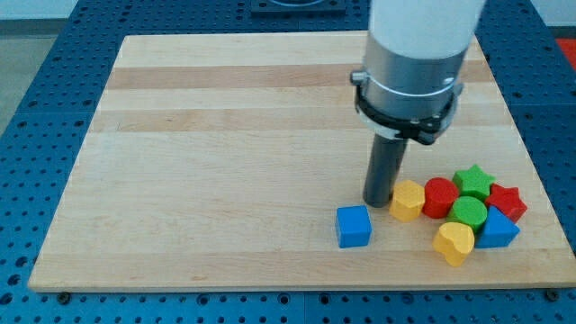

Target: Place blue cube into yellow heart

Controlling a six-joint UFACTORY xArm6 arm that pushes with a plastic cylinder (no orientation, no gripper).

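The blue cube (354,226) sits near the board's bottom edge, right of the middle. The yellow heart (454,242) lies to its right, at the bottom of a cluster of blocks, with a gap between the two. My tip (377,202) rests on the board just above and right of the blue cube, close to it, and right beside the left side of a yellow hexagonal block (408,200).
The cluster on the view's right holds a red cylinder (440,197), a green star (473,182), a red star (507,202), a green cylinder (469,213) and a blue triangular block (498,229). The wooden board (225,135) lies on a blue perforated table.
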